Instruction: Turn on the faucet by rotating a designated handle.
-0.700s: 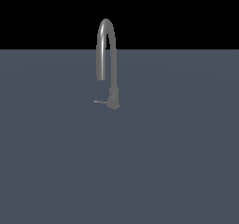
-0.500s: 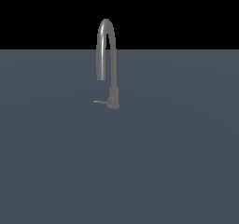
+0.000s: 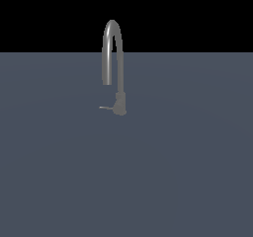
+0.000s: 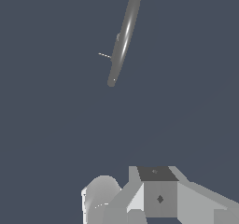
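Flat slate-grey ground fills the lower part of your exterior view, with plain black above it; whether it is a desk or a floor cannot be told.

Item 1: the faucet stands upright on that surface, slightly toward the exterior view's left of centre. Its gooseneck spout arches over and ends in an open mouth on the exterior view's left side, hanging above the base.

Item 2: the handle juts from the base toward the exterior view's left, roughly level, directly below the spout mouth. Nothing touches it.

Item 3: your wrist view looks down on the faucet from above, with the handle showing as a thin rod to one side. White and grey arm housing sits at the frame edge, well apart from the faucet.

Item 4: the claw itself shows only in part, at the bottom edge of your wrist view, so you cannot tell from these frames whether it is spread or pressed together.
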### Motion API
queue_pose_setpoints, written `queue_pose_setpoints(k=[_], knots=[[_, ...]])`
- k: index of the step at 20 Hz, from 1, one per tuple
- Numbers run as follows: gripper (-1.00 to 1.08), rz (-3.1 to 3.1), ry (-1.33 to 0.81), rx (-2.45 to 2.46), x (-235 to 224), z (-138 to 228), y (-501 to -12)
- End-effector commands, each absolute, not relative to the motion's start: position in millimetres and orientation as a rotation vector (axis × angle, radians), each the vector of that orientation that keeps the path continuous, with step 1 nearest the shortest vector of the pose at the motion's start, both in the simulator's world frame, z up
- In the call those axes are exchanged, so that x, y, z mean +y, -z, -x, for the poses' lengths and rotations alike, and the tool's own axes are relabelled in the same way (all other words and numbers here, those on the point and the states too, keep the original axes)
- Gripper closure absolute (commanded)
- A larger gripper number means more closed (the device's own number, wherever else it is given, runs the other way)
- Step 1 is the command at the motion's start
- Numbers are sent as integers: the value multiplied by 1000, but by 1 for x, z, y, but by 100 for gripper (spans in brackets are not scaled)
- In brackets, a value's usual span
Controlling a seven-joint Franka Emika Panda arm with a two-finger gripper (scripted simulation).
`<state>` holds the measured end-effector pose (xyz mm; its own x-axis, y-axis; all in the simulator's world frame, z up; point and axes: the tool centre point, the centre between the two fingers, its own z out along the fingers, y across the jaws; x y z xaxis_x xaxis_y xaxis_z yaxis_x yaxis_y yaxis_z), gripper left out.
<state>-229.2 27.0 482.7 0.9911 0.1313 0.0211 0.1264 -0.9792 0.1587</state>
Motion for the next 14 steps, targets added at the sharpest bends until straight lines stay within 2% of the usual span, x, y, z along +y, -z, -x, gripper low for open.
queue_pose_setpoints(k=[1,14], knots=[[108,-2919,-41,273,33,219,-476],[108,-2476,-7,736,71,160,-418]])
